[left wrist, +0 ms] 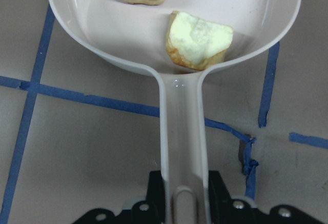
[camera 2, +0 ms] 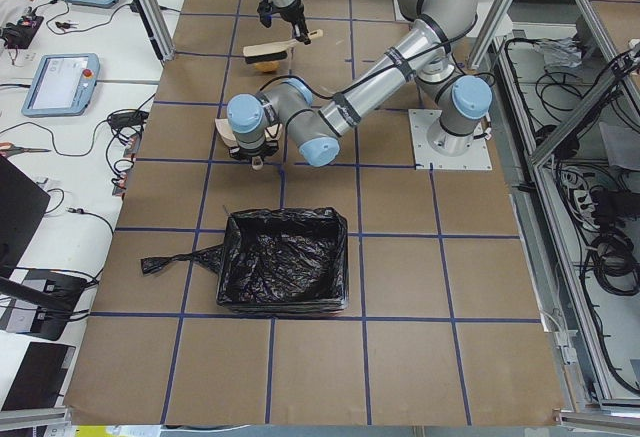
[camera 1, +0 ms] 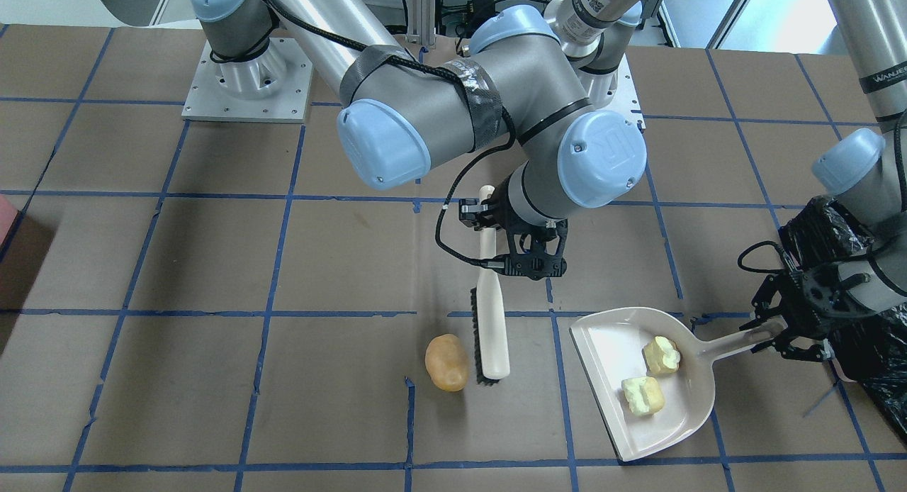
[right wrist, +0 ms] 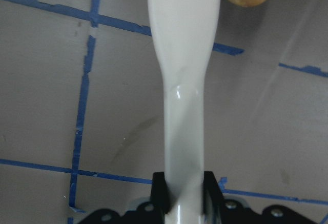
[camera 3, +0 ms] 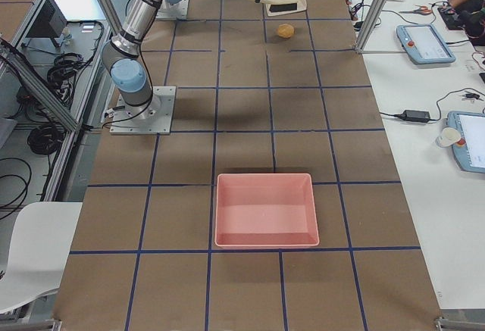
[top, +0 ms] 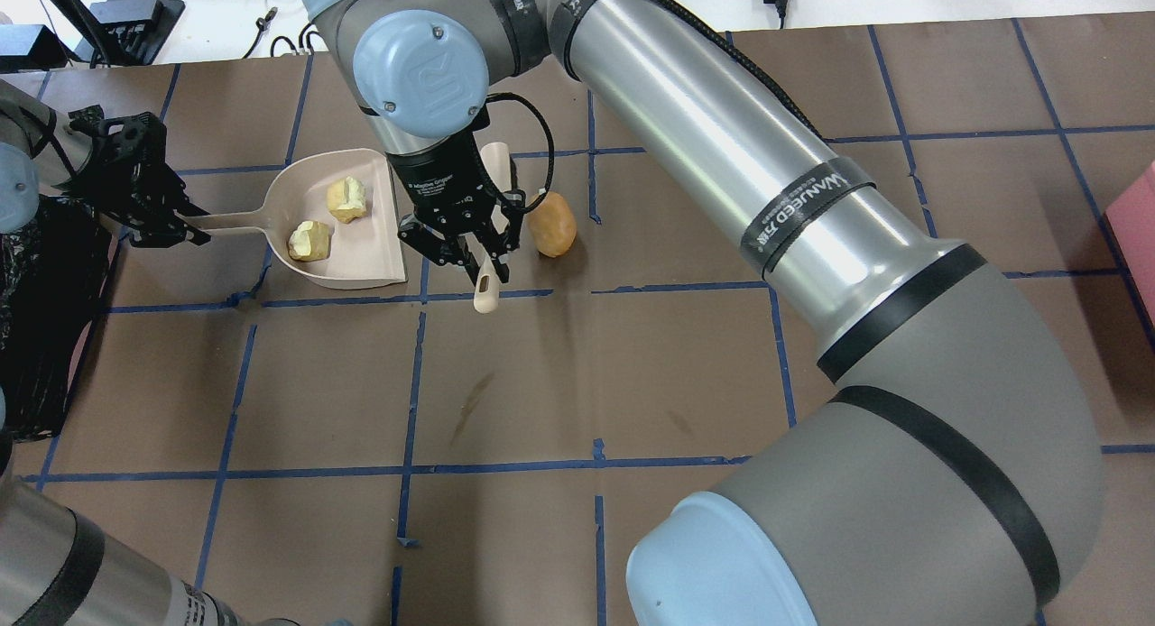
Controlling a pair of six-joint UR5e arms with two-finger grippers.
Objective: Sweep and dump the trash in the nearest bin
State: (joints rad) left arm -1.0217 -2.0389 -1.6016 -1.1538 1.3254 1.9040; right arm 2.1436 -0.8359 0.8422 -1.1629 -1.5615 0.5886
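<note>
Clamping brush (camera 1: 492, 329) in our right gripper (top: 476, 263) and dustpan (camera 1: 609, 343) in our left gripper (left wrist: 184, 193), we see the bin (camera 2: 235, 257) whole only from exterior left.

Brown board covers the desk (camera 3: 250, 104), gridded with blue tape (camera 1: 212, 195). Along its operators' edge runs a white worktop (camera 3: 424, 164) with teach pendants (camera 3: 424, 43), cables and a paper cup (camera 3: 448, 137). Aluminium posts (camera 3: 369, 5) rise there; a white chair (camera 3: 34, 248) stands beyond the opposite edge.
</note>
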